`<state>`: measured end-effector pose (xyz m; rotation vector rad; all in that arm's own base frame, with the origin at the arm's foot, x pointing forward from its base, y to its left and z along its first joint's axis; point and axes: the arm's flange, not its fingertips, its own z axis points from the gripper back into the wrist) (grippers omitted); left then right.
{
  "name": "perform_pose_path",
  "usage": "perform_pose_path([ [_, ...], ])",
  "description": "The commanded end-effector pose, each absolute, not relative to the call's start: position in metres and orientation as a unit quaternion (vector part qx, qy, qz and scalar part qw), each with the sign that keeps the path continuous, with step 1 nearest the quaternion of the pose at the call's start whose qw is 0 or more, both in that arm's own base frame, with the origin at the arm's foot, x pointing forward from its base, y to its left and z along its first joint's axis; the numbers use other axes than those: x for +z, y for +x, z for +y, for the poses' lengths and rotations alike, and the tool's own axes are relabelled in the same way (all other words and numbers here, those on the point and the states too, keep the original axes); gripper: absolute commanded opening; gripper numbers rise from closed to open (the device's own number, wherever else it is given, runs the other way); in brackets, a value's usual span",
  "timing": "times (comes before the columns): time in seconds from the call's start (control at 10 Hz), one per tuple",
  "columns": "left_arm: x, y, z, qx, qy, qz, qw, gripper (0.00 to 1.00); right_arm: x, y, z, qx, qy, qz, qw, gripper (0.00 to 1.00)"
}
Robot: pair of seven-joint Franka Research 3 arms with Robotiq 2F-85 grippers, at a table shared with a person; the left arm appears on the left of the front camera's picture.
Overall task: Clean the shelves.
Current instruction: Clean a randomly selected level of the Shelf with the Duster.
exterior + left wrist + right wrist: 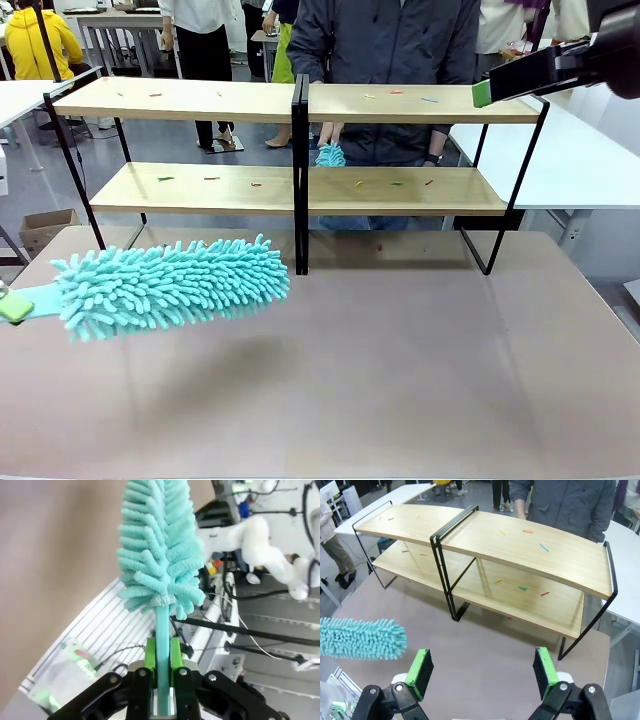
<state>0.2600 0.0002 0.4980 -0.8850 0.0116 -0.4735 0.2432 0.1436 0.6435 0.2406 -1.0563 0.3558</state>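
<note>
two-tier shelves [250, 100] stand far middle of table [400, 380], coloured scraps [398, 183] on boards. looks stiff but light, may skid; steady at centre post [300, 180]. left gripper [163, 652] clamps handle of soft duster [170, 285]; right gripper [482, 667] spread wide, empty.

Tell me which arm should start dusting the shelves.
Left. The left gripper is shut on the duster, whose head hangs just before the shelves. The right gripper is open and empty, up by the shelves' right end.
</note>
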Motion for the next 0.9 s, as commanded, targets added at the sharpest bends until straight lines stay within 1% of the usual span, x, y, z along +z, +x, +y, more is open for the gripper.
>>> perform_pose_path([
  [0.0,0.47,0.281,-0.063,-0.183,-0.381,-0.029,0.906,0.13,0.644,0.244,0.144,0.168,0.115,-0.5,0.842,1.0],
  [0.2,0.452,0.307,-0.116,-0.16,-0.345,-0.083,0.921,0.13,0.644,0.244,0.144,0.168,0.115,-0.5,0.842,1.0],
  [0.3,0.45,0.317,-0.122,-0.155,-0.335,-0.078,0.926,0.13,0.644,0.244,0.144,0.168,0.115,-0.5,0.842,1.0],
  [0.5,0.463,0.309,-0.084,-0.223,-0.334,0.016,0.916,0.13,0.644,0.244,0.144,0.168,0.115,-0.5,0.842,1.0],
  [0.6,0.47,0.291,-0.036,-0.269,-0.333,0.073,0.901,0.13,0.644,0.244,0.144,0.168,0.115,-0.5,0.842,1.0],
  [0.7,0.476,0.274,0.009,-0.277,-0.347,0.078,0.892,0.13,0.644,0.244,0.144,0.168,0.115,-0.5,0.842,1.0],
  [0.8,0.483,0.256,0.047,-0.272,-0.372,0.046,0.886,0.13,0.644,0.244,0.144,0.168,0.115,-0.5,0.842,1.0],
])
